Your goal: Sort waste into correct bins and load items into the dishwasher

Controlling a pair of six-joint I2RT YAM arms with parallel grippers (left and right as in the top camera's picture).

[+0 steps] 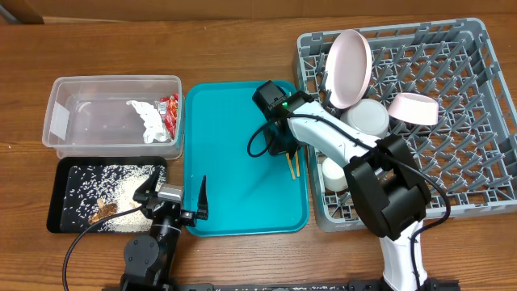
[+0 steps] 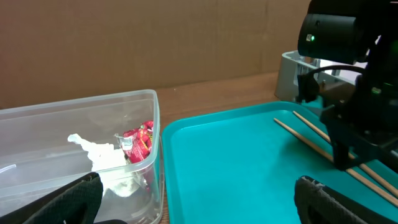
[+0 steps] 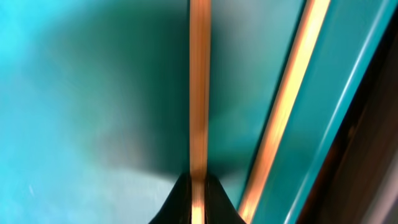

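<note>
My right gripper (image 1: pixel 284 150) is low over the right side of the teal tray (image 1: pixel 234 190), shut on one wooden chopstick (image 3: pixel 199 93). The second chopstick (image 3: pixel 289 106) lies beside it on the tray; both show in the overhead view (image 1: pixel 292 166) and the left wrist view (image 2: pixel 329 152). My left gripper (image 1: pixel 176 196) is open and empty at the tray's front left edge. The clear tub (image 1: pixel 77 105) holds white and red wrappers (image 1: pixel 157 117). The black tray (image 1: pixel 56 206) holds rice and brown scraps (image 1: pixel 109 194). The grey rack (image 1: pixel 460 113) holds the pale plate (image 1: pixel 349 66), pink bowl (image 1: pixel 414 107), whitish bowl (image 1: pixel 365 118) and white cup (image 1: pixel 334 174).
The right arm (image 1: pixel 339 141) reaches from the front across the rack's left edge. The tub's corner (image 2: pixel 149 124) stands just left of the teal tray in the left wrist view. Bare wooden table (image 1: pixel 226 48) lies behind the tub and tray.
</note>
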